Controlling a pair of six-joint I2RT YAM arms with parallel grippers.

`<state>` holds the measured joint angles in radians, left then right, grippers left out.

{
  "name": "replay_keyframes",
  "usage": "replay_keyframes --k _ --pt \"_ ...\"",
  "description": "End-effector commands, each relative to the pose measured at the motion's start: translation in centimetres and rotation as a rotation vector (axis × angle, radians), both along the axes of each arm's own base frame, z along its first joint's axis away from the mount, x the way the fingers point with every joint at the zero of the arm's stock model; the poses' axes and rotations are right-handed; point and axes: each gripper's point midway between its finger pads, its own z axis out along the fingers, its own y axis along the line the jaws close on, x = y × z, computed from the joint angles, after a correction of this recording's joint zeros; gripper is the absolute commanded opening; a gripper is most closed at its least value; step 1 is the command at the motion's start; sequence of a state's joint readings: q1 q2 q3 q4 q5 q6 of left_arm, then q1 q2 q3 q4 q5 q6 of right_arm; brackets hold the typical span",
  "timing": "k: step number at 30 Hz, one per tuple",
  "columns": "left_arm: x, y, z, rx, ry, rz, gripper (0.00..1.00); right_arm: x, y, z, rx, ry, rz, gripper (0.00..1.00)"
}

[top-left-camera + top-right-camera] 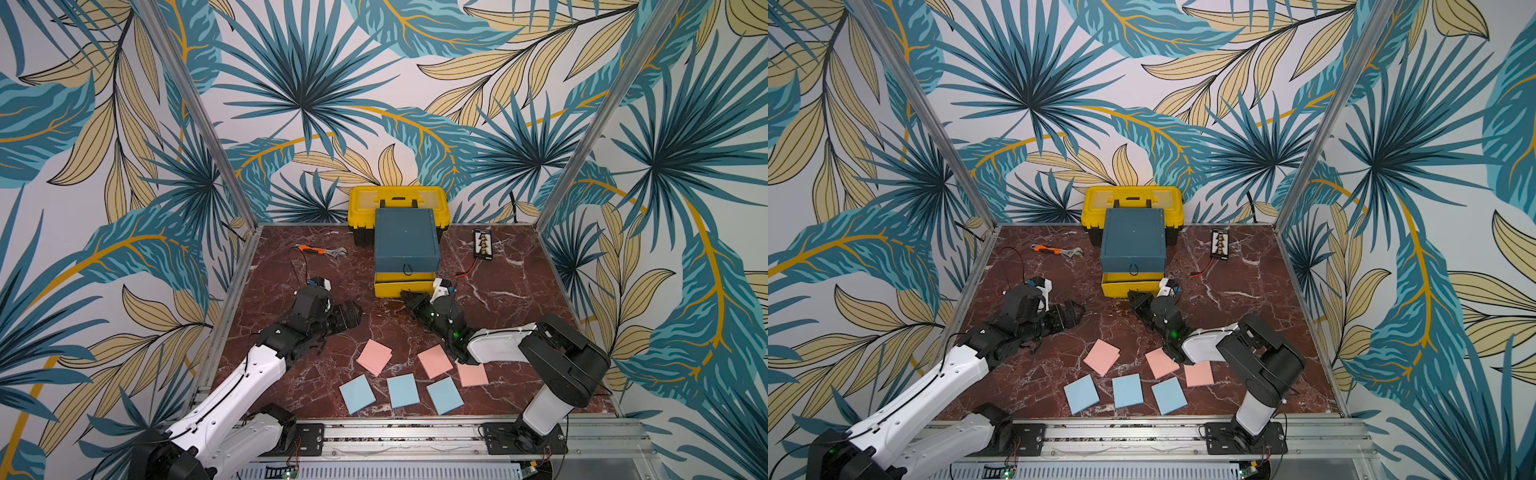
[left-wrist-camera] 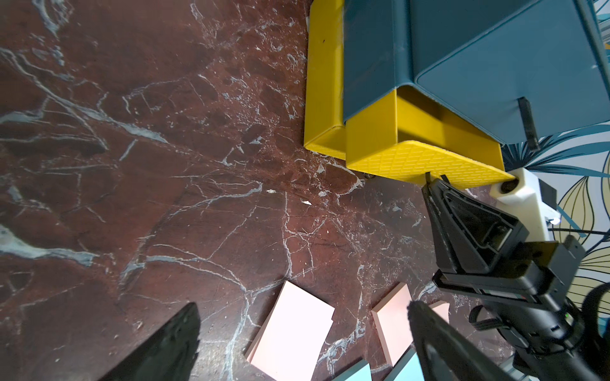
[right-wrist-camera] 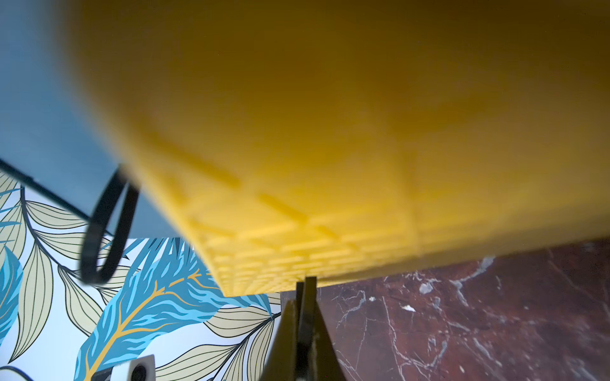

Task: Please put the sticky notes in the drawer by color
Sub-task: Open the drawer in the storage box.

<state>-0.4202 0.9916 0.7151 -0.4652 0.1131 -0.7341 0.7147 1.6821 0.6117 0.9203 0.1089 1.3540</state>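
Observation:
The drawer (image 1: 407, 241) is a teal-topped chest at the back middle. Its yellow middle drawer (image 1: 405, 284) stands pulled out a little, with the front showing in the left wrist view (image 2: 425, 161). My right gripper (image 1: 405, 296) is shut at that front (image 3: 305, 283) on the thin black cord pull. Three pink sticky notes (image 1: 375, 356) (image 1: 435, 360) (image 1: 473, 374) and three blue ones (image 1: 357, 394) (image 1: 403, 390) (image 1: 444, 395) lie flat near the front. My left gripper (image 1: 348, 318) hangs open and empty above the marble, left of the drawer and beyond the pink note (image 2: 290, 333).
A yellow toolbox (image 1: 398, 199) stands behind the chest against the back wall. An orange-handled wrench (image 1: 324, 250) lies at the back left. A black connector board (image 1: 483, 244) with red and black wires (image 1: 467, 271) lies at the back right. A metal rail (image 1: 399, 432) runs along the front edge.

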Motion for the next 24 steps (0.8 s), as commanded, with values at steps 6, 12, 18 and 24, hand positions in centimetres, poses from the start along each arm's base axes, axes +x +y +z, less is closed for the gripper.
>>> replay_keyframes --k 6,12,18,24 --pt "0.5 0.4 1.0 0.029 -0.01 0.004 1.0 -2.6 -0.4 0.0 -0.009 -0.006 0.002 0.09" --pt "0.6 0.4 1.0 0.024 -0.009 0.008 1.0 -3.2 0.2 0.1 0.007 -0.007 0.002 0.09" --pt "0.5 0.8 0.8 0.055 0.005 0.014 1.0 -4.2 0.9 -0.2 0.004 0.001 0.015 0.09" --pt "0.5 0.8 0.7 0.065 0.009 0.007 1.0 -5.1 1.1 -0.2 0.01 0.003 0.016 0.1"
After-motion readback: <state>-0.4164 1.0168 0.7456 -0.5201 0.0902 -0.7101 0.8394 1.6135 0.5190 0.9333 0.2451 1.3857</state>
